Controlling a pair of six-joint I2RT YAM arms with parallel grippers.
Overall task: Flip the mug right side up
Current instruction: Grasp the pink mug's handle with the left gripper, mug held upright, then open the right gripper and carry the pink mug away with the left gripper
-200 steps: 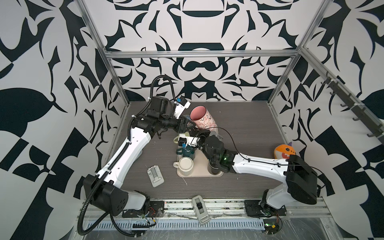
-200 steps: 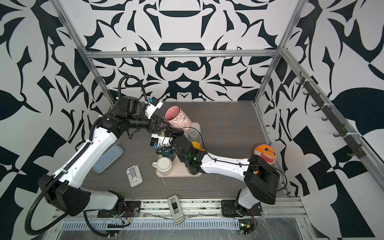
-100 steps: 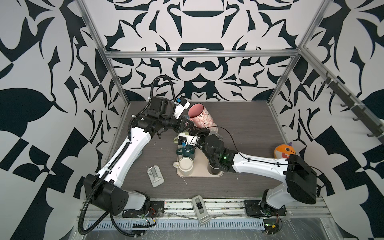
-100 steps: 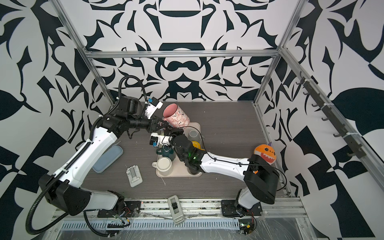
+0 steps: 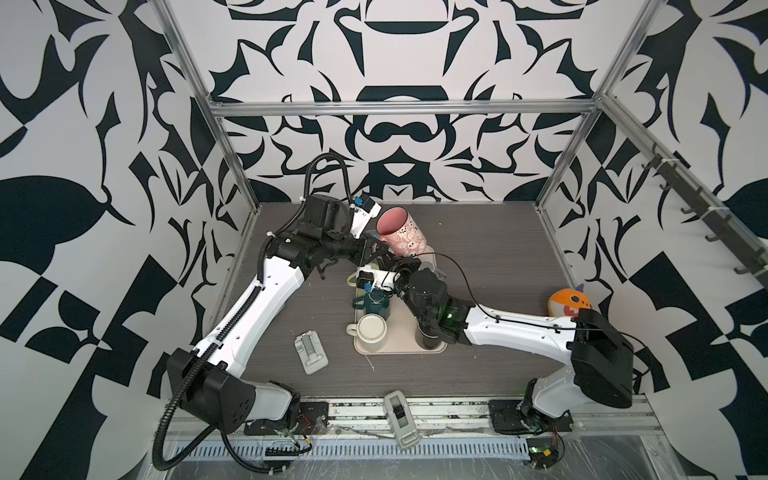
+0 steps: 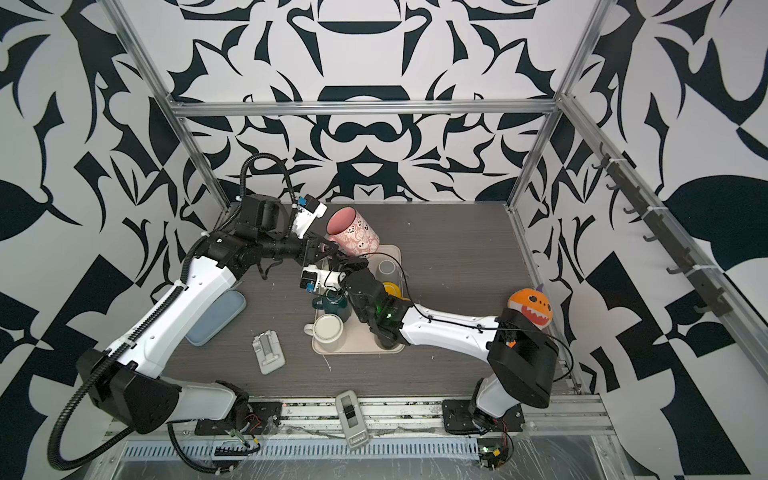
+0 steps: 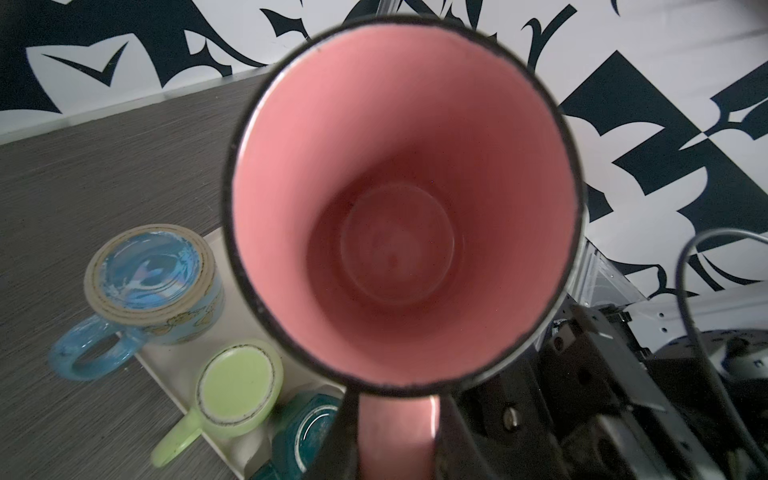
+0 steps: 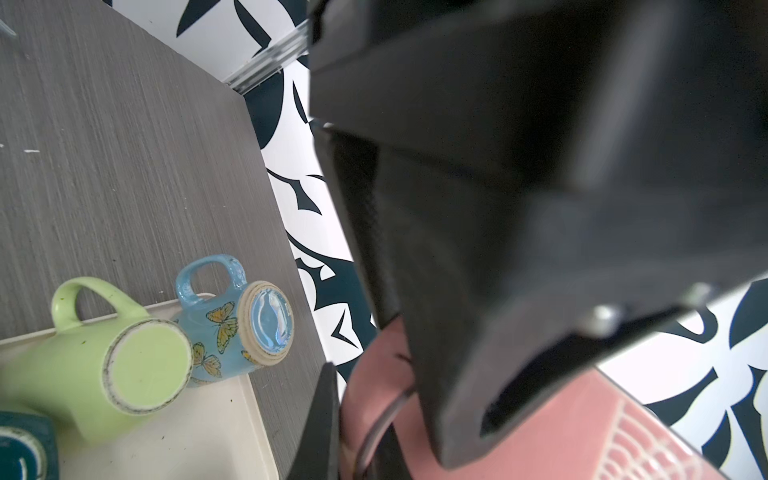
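**Mug held over the tray.** The mug (image 5: 401,232) is shown lifted clear of the table (image 5: 490,249), above the far end of the tray (image 5: 401,351). It is tilted, with its pink mouth turned up and toward the left arm. Its handle is clamped between the nearly closed fingers (image 7: 349,436) of the left gripper (image 5: 375,249). This is seen in the left wrist view, where the empty interior fills most of the frame. The right gripper (image 5: 392,262) is drawn shut just beneath the mug. In the right wrist view one finger (image 8: 322,415) is seen against the pink handle, but whether anything is gripped there cannot be told. A green mug (image 7: 235,388) is stood base up on the tray, and a blue mug (image 7: 153,282) is stood base up at its corner, side by side below the mug.
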